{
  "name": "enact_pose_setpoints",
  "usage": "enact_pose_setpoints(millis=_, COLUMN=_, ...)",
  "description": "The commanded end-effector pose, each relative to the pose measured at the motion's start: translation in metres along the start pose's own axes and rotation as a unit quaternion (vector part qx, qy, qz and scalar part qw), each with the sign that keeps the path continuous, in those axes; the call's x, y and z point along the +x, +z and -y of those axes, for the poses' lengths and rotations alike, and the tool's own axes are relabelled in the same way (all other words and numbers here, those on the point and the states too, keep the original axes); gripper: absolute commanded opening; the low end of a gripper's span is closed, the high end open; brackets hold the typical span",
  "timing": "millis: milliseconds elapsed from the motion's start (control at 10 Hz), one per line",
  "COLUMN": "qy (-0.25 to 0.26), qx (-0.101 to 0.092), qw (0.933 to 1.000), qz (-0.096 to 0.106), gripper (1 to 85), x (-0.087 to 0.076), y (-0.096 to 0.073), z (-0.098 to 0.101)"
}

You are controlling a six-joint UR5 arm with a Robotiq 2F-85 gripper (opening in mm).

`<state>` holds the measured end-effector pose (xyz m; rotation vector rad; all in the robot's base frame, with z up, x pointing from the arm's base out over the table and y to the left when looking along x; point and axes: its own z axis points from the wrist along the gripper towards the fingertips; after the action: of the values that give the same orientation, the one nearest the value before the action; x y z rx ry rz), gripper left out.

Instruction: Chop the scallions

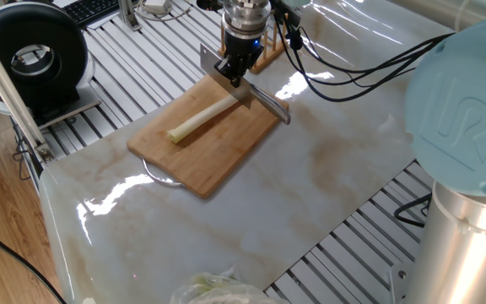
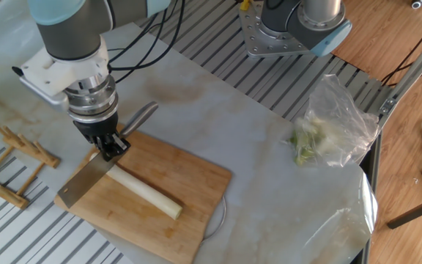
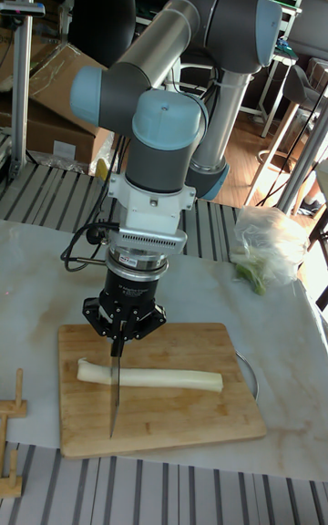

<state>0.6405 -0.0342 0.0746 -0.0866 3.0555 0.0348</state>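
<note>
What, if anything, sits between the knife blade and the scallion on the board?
Nothing visible. The gripper is shut on the knife, whose blade meets the scallion near one end of the stalk. The cutting board around it is bare; the bagged greens lie well off to the side.
</note>
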Motion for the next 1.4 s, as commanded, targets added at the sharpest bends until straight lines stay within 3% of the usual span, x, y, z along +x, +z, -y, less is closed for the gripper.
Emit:
enact_pose_setpoints(millis=0, qy=0.000, qx=-0.002, qw=0.9999, qz=-0.012, gripper=1.3, x=0.0030, y=-0.0020, z=-0.0004)
enact_pose_setpoints(millis=700, qy=-0.004, qx=0.000, qw=0.9998, qz=-0.018, gripper=1.3, x=-0.0043, y=0.0077, z=-0.0020)
enact_pose_setpoints(millis=1300, qy=-0.003, qx=-0.005, qw=0.9996, qz=-0.026, gripper=1.3, x=-0.0066, y=0.0065, z=-0.0006)
